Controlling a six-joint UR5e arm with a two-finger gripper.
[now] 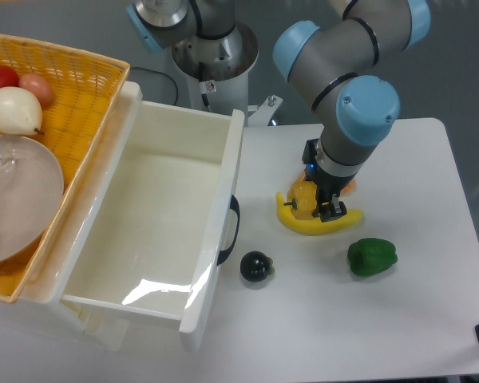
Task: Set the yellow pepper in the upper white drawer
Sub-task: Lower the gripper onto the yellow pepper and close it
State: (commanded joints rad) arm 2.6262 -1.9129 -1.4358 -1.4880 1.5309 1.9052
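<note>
Up above the table, claw around the yellow pepper.

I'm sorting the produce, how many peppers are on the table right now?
1: the green pepper on the right; the yellow pepper is held up in the gripper. Others may be hidden.

— How much of the yellow pepper shows?
— A sliver; the end effector covers the rest, and its jaws are closed on the pepper.
— Anything cropped?
— The wicker basket and clear bowl run off the left edge.
</note>
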